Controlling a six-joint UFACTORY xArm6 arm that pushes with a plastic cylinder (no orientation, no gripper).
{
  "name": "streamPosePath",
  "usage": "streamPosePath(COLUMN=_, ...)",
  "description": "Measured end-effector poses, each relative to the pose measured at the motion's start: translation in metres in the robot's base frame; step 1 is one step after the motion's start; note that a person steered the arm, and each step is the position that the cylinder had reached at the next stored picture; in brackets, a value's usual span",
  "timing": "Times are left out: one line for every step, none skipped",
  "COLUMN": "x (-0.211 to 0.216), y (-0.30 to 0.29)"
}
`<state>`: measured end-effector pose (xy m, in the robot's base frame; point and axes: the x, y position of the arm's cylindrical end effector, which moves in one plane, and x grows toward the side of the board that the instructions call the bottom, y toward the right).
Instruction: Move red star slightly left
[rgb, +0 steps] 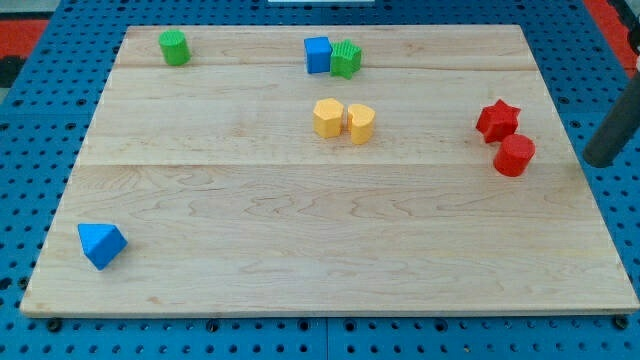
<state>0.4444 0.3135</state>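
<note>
Red cylinder (514, 155) beside red star (497, 120)

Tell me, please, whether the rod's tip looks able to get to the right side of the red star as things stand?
Probably yes. My tip sits at the view's right, beyond the red star. The board between them looks open; the other red block lies just below the star, so approach from slightly higher.
</note>
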Motion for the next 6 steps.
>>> streamPosePath(x=-0.006, y=-0.009)
streamPosePath(x=-0.008, y=-0.015)
streamPosePath(x=-0.008, y=-0.022)
streamPosePath(x=-0.006, y=-0.064)
streamPosePath(x=-0.005, y=-0.077)
streamPosePath(x=-0.005, y=-0.077)
